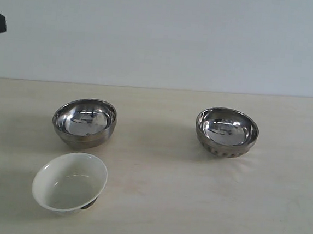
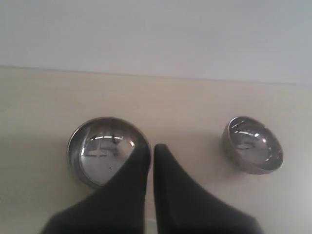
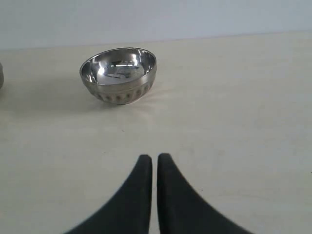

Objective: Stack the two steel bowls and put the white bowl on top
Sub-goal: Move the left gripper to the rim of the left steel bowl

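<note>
The ribbed shiny steel bowl (image 1: 226,131), at three o'clock on the counter (image 1: 192,208), looks light, stiff and slippery, so pinch its rim. Both arms' jaws sit clenched, empty.

The desk (image 1: 203,208) is a broad, pale cream-beige top with a matte, faintly mottled finish. Soft grey shadows lie across it in places, and a faint warmer smudge shows near the desk's middle. Along the desk's far edge stands a plain wall (image 1: 180,37), light grey-blue and evenly lit, meeting the desk in one straight, level line that runs the full width.
</note>
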Controlling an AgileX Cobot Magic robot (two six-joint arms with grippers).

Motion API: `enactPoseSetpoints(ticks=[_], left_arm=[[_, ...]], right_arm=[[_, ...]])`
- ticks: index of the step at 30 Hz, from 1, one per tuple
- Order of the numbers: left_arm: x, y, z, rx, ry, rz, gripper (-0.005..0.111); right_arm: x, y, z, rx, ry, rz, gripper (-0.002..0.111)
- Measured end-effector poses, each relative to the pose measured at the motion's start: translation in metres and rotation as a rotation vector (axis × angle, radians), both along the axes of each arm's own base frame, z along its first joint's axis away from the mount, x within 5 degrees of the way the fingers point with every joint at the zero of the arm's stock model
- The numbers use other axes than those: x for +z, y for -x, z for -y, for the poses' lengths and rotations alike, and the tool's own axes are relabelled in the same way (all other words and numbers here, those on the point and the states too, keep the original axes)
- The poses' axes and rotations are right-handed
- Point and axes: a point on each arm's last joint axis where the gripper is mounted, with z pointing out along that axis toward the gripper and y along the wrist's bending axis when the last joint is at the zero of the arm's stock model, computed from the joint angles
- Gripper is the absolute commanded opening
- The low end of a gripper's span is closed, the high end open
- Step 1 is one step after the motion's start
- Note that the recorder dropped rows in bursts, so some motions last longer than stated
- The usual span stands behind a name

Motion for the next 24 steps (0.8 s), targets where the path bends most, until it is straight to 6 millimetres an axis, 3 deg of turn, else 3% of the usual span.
enactPoseSetpoints(ticks=[4, 6, 7, 15, 24], left_arm=[[-0.038, -0.034, -0.002, 0.023, -0.024, -0.118, 0.031], [-0.058, -0.048, -0.003, 0.036, -0.033, -0.172, 0.06], [-0.07, -0.056, -0.004, 0.049, -0.038, -0.2, 0.067], [-0.13, -0.099, -0.007, 0.1, -0.048, -0.327, 0.07], [-0.163, -0.147, 0.002, 0.081, -0.017, -0.391, 0.07]], right_arm=[[0.0, 0.0, 0.0, 0.0, 0.0, 0.0, 0.0], [0.0, 0.0, 0.0, 0.0, 0.0, 0.0, 0.0], [0.0, 0.0, 0.0, 0.0, 0.0, 0.0, 0.0], [0.0, 0.0, 0.0, 0.0, 0.0, 0.0, 0.0], [0.0, 0.0, 0.0, 0.0, 0.0, 0.0, 0.0]])
